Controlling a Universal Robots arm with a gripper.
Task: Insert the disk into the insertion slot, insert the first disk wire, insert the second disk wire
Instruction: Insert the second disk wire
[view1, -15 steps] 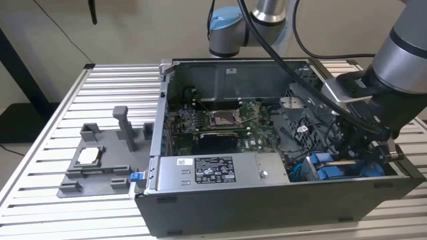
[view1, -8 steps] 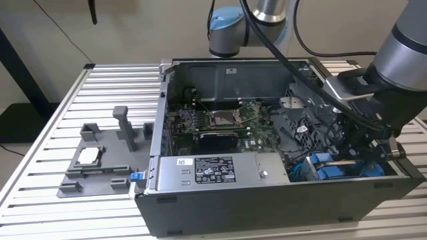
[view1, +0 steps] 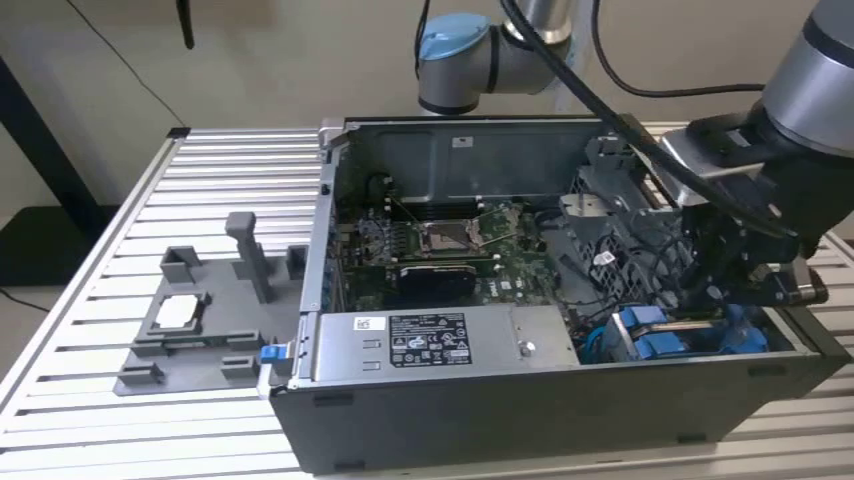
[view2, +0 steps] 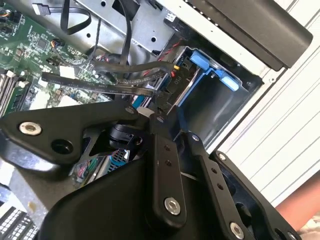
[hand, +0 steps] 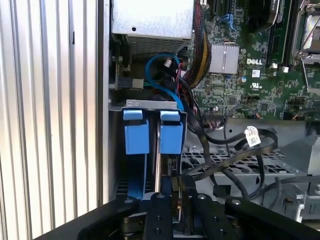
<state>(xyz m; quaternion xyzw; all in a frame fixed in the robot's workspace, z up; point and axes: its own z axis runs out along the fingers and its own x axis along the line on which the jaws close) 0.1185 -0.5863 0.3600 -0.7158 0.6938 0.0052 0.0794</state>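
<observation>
While the disk (hand: 150, 135) sits seated in the insertion slot (hand: 150, 104) at the computer case's (view1: 534, 420) front corner, the gripper (hand: 180, 187) pinches a black wire connector (hand: 181, 182) just beside the disk.

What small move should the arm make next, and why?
Probably ease the black connector forward toward the disk: the end effector grips the connector just short of the disk, which sits in the insertion slot.
</observation>
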